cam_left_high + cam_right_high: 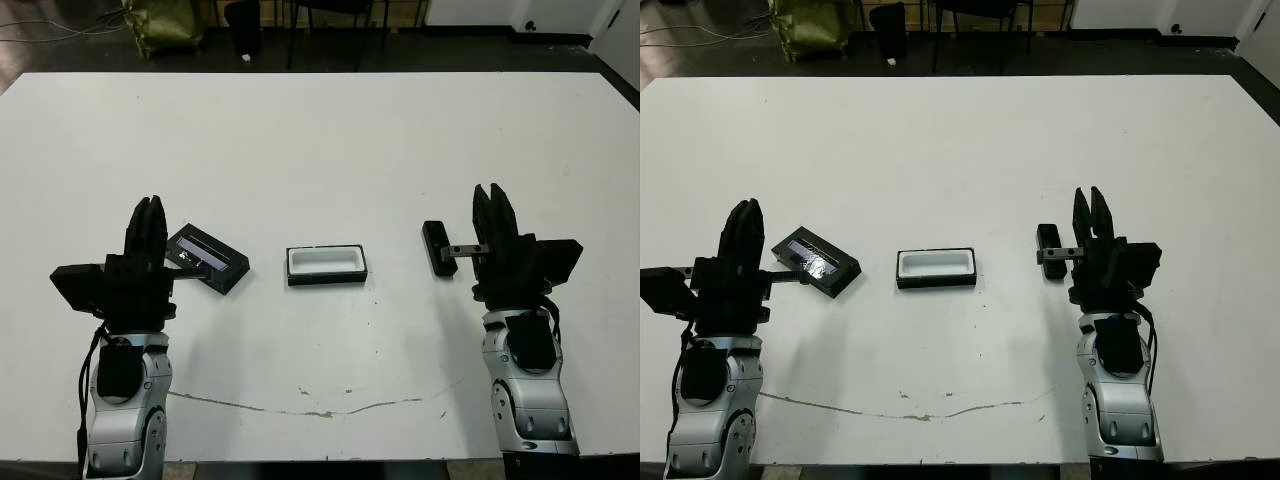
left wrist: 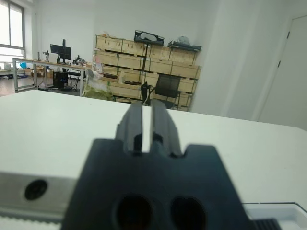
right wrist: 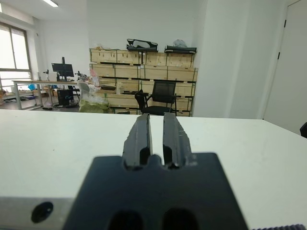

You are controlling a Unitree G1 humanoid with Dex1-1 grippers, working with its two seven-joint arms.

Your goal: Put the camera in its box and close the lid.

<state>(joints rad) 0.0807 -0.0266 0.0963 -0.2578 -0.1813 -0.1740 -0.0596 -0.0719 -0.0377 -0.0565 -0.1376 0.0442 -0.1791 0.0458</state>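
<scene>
The lid (image 1: 207,258), stiff and glossy, is lying skewed toward the table's (image 1: 320,140) left edge; the box (image 1: 326,266), near the middle of the table, is lying crosswise; the camera (image 1: 436,246), judged light and slippery, best pinched across its width, is pointing toward the far edge. The left gripper (image 1: 150,221) and right gripper (image 1: 490,205) are held narrowly parted, empty.

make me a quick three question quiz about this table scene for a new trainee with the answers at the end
1. True or false: the camera already lies inside the box.
2. Which hand is nearest the lid: A) left hand B) right hand?
3. Fill in: the box's inner lining is ___.

Key: 1. False, it lies on the table beside the right hand. 2. A. 3. white.
</scene>
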